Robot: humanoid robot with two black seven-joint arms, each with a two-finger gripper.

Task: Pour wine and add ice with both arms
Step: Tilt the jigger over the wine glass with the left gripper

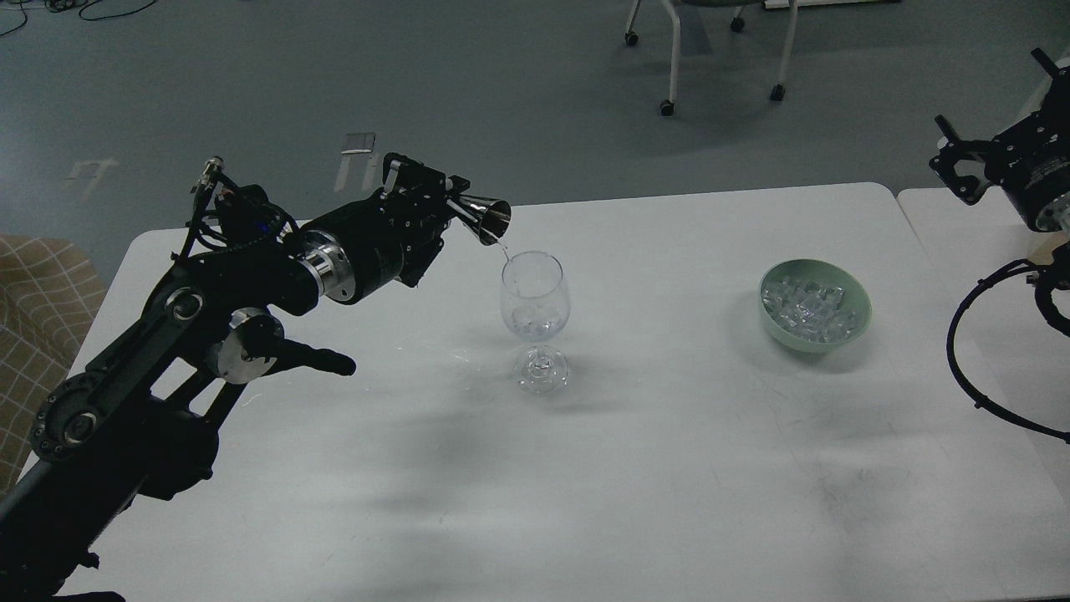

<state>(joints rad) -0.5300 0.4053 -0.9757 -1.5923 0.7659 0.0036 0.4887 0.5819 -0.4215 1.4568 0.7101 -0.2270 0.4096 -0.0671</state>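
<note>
On the white table [669, 468] the left arm [209, 334] reaches in, its left gripper [447, 205] clamped on a tilted metal jigger [486, 217]. The right gripper [961, 171] hovers well right of the green bowl [857, 322] of ice [809, 307], fingers apart. Just below the jigger's mouth, the wine [501, 248] trickles into the wine glass [535, 322].

White desk [669, 468]; pale green bowl [861, 322] of clear ice [809, 305]; silver cone-shaped cup [487, 217]; black arms [251, 276]; grey-blue floor [501, 92]; tan checked cloth [38, 301] at the left edge.

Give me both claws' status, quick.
Left claw: shut on the metal jigger, tipping wine into the glass.
Right claw: open, holding nothing.
</note>
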